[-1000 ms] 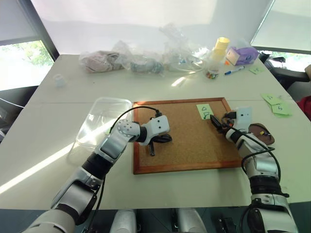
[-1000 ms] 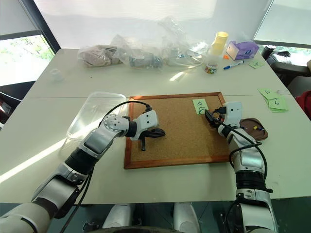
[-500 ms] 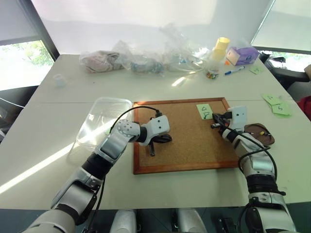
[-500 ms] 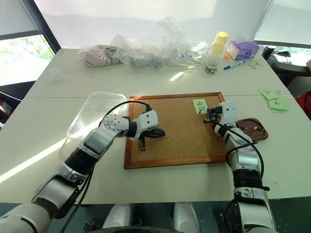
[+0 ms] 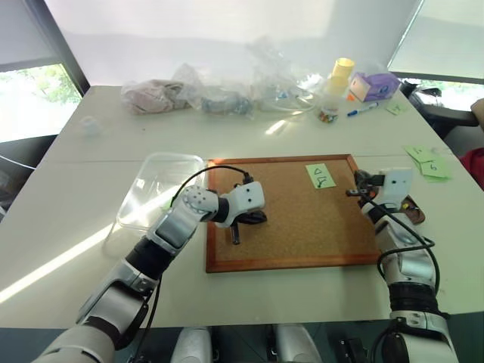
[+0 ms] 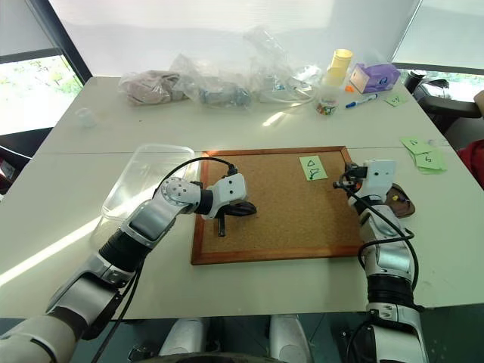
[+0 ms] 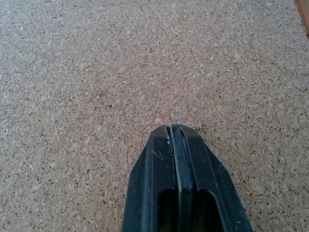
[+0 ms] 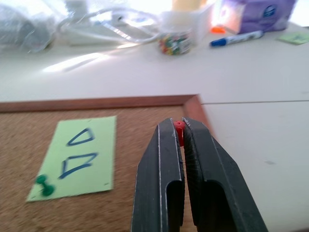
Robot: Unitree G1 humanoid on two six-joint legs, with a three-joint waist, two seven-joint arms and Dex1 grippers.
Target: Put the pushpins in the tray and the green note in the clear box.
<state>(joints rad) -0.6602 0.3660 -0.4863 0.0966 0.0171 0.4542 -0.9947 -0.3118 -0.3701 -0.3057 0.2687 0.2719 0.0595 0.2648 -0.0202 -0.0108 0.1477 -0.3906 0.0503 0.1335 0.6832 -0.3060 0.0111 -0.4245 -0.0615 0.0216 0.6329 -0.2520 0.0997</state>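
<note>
The right claw (image 8: 182, 140) is gripping a red pushpin (image 8: 179, 130) above the cork board's (image 5: 295, 219) right edge, so it probably needs carrying right to the brown tray (image 5: 415, 209), which the arm is partly hiding. The green note (image 5: 321, 175) is lying pinned by a green pushpin (image 8: 44, 185). The left claw (image 7: 176, 145) is resting pressed together, empty, on the cork

The green note (image 8: 75, 158) lies flat on the cork board at about 1 o'clock, a green pushpin (image 8: 44, 186) stuck through one corner. A red pushpin (image 8: 179, 130) sits pinched between the right gripper (image 8: 179, 126) fingertips. The brown tray (image 6: 401, 203) is at 3 o'clock, the clear box (image 5: 162, 185) at 9 o'clock.
</note>
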